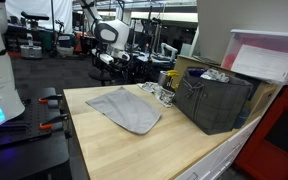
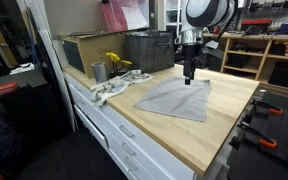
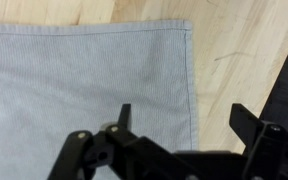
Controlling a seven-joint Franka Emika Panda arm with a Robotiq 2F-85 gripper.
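A grey-blue cloth (image 2: 176, 98) lies spread flat on the wooden table (image 2: 224, 125); it also shows as the cloth (image 1: 124, 108) and the cloth (image 3: 84, 80). My gripper (image 2: 189, 74) hangs a little above the cloth's far corner, pointing down. In the wrist view the gripper (image 3: 184, 118) is open and empty. One fingertip (image 3: 124, 112) is over the fabric and the other fingertip (image 3: 246, 118) over bare wood, so the jaws straddle the cloth's hemmed side edge (image 3: 194, 90).
A dark crate (image 2: 150, 50) stands at the back of the table beside a cardboard box (image 2: 82, 50). A metal cup (image 2: 98, 71), something yellow (image 2: 115, 62) and a crumpled white rag (image 2: 108, 91) lie near them. A white-lidded bin (image 1: 269, 55) sits behind the crate (image 1: 216, 100).
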